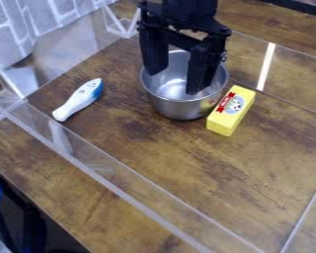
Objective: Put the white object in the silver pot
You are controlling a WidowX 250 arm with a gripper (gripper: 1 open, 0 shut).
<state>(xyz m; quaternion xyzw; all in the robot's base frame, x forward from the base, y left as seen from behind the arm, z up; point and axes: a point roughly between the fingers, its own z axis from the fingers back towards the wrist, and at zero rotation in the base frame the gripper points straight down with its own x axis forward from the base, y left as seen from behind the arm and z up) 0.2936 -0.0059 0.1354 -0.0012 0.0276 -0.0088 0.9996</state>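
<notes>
The white object (79, 99), elongated with a light-blue end, lies on the wooden table at the left, tilted diagonally. The silver pot (182, 99) stands near the middle, round and shiny. My black gripper (182, 71) hangs directly over the pot, its two fingers spread apart and reaching down toward the pot's inside. Nothing shows between the fingers. The gripper is well to the right of the white object and does not touch it.
A yellow rectangular block (232, 111) with a red-white label lies just right of the pot. Clear acrylic walls (115, 173) fence the table at the left and front. A white tiled surface (36, 30) is at the back left.
</notes>
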